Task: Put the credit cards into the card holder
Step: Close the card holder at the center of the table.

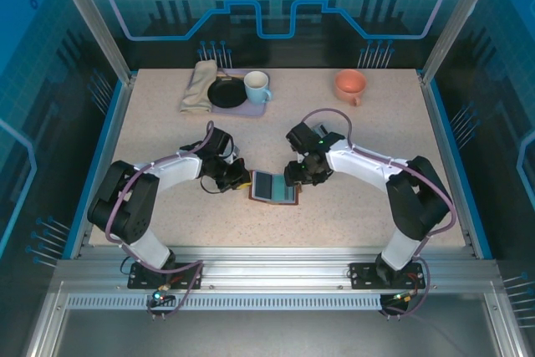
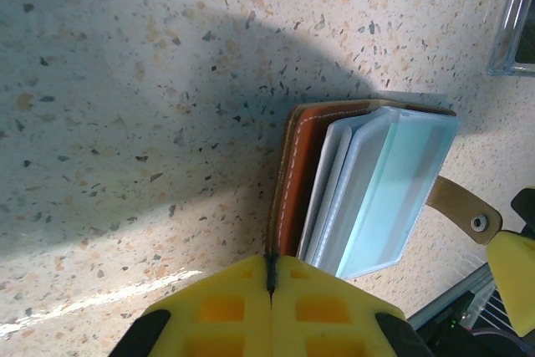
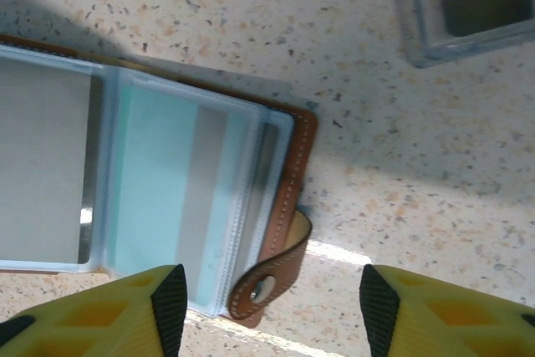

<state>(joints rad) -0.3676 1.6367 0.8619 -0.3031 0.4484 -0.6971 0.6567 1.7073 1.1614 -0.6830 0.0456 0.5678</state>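
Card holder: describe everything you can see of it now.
The card holder lies open on the speckled table, front centre. Brown stitched leather cover, clear sleeves showing teal and grey panels, a snap tab curling off one edge. The left gripper is shut on its cover edge; the open right gripper straddles the tab.

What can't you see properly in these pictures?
Left wrist: whether the left pincer pinches the card holder; its fingers cover that spot.
Right wrist: the grey tray, cut off by the top edge.
Right wrist: writing on the credit cards, blurred by cloudy sleeves.
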